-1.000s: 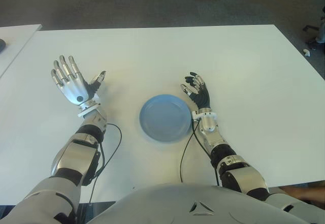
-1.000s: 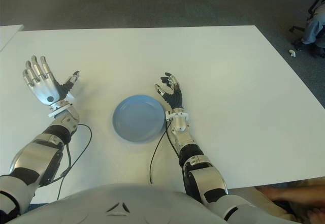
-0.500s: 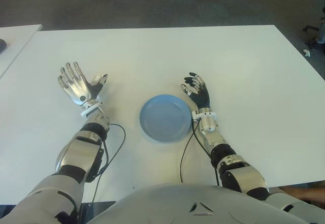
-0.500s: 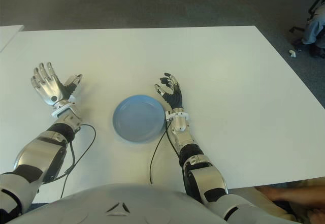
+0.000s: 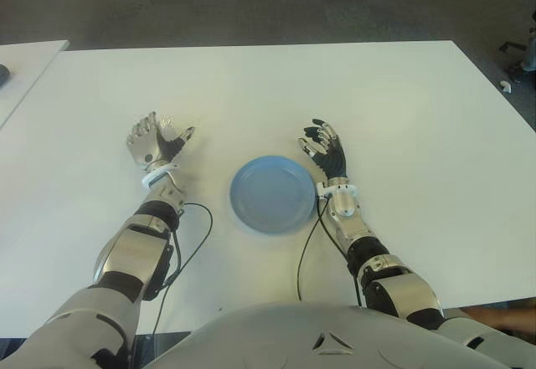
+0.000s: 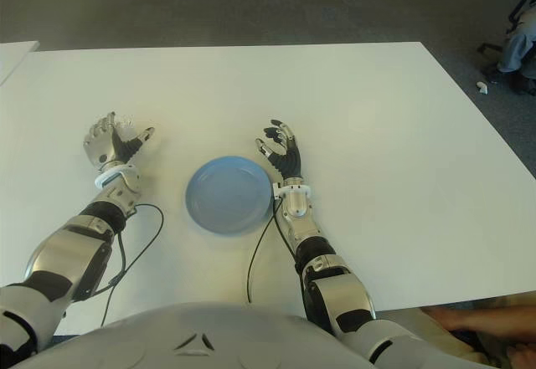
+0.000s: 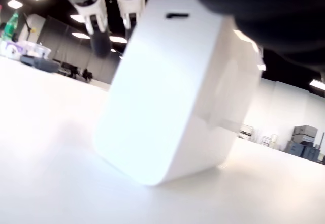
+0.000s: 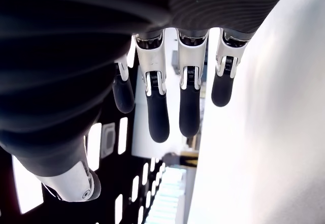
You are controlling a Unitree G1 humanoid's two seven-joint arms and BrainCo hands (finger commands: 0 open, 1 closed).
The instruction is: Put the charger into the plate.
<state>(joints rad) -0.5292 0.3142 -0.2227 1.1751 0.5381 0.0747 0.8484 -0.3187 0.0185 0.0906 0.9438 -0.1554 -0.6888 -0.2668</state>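
The white charger [image 7: 167,92] stands tilted on the white table [image 5: 402,118], filling the left wrist view; the eye views barely show it behind my fingers. My left hand [image 5: 155,140] is left of the blue plate [image 5: 272,193], its fingers [image 7: 96,3] still mostly spread and only starting to close at the charger. The plate holds nothing. My right hand [image 5: 325,147] shows at the plate's right rim, fingers [image 8: 157,117] spread and holding nothing.
Black cables [image 5: 306,252] trail from both wrists toward my body. A second table's edge [image 5: 25,59] shows at the far left. A person's hand [image 6: 494,323] shows at the table's near right corner.
My left hand has moved right toward the plate and lowered, and its spread fingers have started to close at the charger. The right hand and plate have not moved.
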